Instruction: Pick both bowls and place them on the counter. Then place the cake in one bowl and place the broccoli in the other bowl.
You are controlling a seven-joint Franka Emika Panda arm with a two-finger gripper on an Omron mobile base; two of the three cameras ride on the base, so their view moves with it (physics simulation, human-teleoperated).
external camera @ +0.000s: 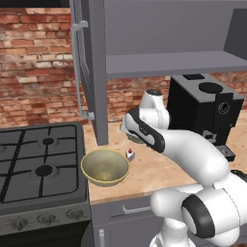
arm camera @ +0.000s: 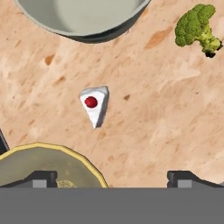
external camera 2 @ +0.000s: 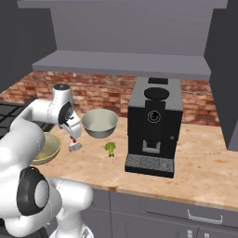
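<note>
Now we hang the tool (arm camera: 111, 179) over the counter (external camera 2: 200, 162) with its fingers spread wide and nothing between them. The cake (arm camera: 95, 104) lies on bare counter between the yellow-tan bowl (external camera: 104, 167) to the left and the grey-green bowl (external camera 2: 99, 123) farther back; the broccoli (external camera 2: 110, 148) sits apart to the right, near the coffee machine (external camera 2: 153, 125). Risks as we judge them: the wedge is tiny, so a closing pinch may squirt it sideways or crush it; one finger descends close to the yellow-tan rim and could nudge that bowl.
</note>
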